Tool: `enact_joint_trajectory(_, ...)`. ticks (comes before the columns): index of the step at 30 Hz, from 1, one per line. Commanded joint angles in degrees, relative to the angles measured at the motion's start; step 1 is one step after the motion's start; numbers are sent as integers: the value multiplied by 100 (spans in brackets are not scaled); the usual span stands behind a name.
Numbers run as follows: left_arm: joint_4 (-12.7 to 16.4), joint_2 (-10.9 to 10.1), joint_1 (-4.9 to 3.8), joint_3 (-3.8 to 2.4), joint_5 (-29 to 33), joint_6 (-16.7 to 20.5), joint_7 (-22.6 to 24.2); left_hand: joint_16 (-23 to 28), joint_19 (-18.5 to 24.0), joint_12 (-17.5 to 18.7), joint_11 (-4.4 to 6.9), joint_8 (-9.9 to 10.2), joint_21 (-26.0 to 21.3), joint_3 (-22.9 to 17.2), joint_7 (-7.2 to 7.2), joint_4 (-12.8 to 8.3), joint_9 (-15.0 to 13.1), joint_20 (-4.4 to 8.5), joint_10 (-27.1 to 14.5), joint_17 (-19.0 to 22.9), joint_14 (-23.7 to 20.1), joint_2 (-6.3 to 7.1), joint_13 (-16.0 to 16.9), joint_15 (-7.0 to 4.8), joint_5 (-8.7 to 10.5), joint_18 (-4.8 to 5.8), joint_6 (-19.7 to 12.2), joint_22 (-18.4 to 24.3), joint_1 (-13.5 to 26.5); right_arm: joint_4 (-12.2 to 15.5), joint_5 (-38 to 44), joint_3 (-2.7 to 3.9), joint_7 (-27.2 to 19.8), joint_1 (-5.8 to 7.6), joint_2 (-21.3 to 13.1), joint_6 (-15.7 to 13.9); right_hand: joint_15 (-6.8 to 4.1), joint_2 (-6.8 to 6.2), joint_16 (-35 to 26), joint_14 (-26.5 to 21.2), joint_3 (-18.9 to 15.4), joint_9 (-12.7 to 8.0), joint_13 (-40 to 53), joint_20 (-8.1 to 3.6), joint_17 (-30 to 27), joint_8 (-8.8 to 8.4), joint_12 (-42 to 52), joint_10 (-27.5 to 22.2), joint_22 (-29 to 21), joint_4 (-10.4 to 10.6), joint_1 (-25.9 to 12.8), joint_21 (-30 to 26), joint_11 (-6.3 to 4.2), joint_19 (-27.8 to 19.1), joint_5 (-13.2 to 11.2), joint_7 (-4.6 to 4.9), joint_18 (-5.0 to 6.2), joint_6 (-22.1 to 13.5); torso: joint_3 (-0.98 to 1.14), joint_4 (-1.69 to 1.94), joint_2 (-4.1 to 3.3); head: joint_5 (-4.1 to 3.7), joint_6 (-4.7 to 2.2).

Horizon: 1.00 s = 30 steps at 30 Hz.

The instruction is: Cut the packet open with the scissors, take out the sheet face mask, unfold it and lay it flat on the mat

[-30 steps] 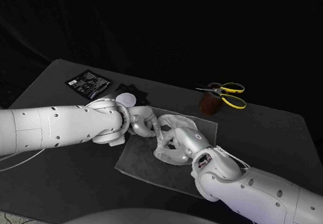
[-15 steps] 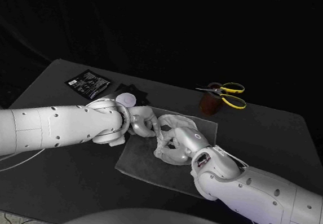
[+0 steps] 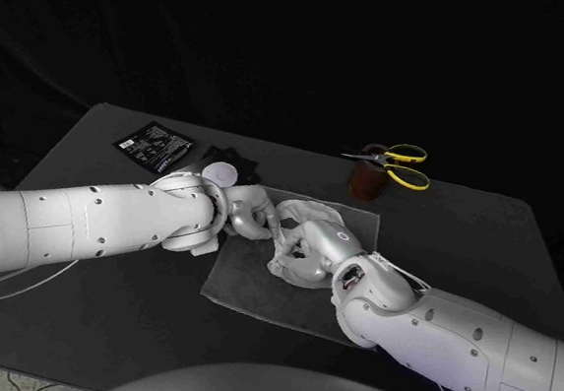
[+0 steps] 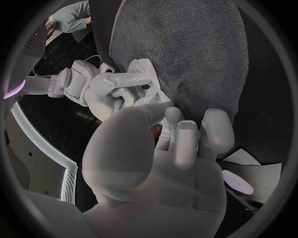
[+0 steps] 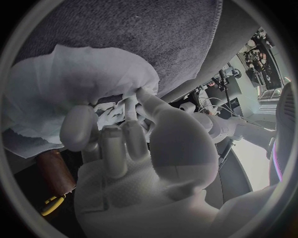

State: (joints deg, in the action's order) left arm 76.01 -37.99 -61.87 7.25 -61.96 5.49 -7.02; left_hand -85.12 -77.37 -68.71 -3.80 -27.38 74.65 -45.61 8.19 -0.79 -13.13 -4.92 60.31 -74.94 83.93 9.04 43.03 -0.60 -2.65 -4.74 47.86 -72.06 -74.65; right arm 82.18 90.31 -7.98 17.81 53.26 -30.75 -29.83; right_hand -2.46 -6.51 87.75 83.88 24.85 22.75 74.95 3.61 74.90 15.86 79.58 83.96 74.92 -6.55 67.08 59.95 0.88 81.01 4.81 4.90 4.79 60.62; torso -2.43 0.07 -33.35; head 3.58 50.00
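The right hand [image 3: 306,251] is pinching the bunched mask [image 3: 316,209] over the mat [image 3: 248,285], left hand [image 3: 241,211] fingers [image 4: 216,130] too, and uneven tugging would risk a tear.

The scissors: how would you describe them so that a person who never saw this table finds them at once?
Look at the black table and go to its far edge, a little right of the middle. There the scissors lie on top of a small brown object. Their yellow handles set them apart: nothing near them is so bright.
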Motion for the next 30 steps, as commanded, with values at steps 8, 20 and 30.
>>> enact_joint_trajectory(8,10,8,18,16,20,-136,-73,-10,-9,-36,2,14,-10,36,40,12,-3,-31,23,-329,194,7,9,43,-24,-35,-7,-6,-55,9,107,-18,52,-28,-19,239,-102,400,42,530,559,109,974,-85,1136,185,254,242,829,-190,415,111,-71,39,11,-17,34,97,1,0,1,2,0)
enact_joint_trajectory(20,3,2,17,17,20,-130,-84,-10,-9,-36,2,14,-10,36,40,12,-3,-31,23,-329,194,7,9,43,-24,-35,-7,-6,-55,59,88,-18,-39,-28,-73,175,-85,503,62,539,939,237,1051,-75,1175,323,351,305,846,-241,357,188,-51,56,-131,7,21,16,1,0,0,-2,0)
enact_joint_trajectory(30,-2,-9,17,17,20,-142,-99,-8,-8,-39,2,20,-12,39,40,10,3,-32,16,-324,192,5,10,43,-24,-36,0,-4,-63,149,90,-17,-46,-28,-195,-112,-93,516,92,552,1115,288,1083,-81,1236,393,391,331,879,-263,317,335,-61,99,-195,-5,-2,21,3,-3,3,-2,0)
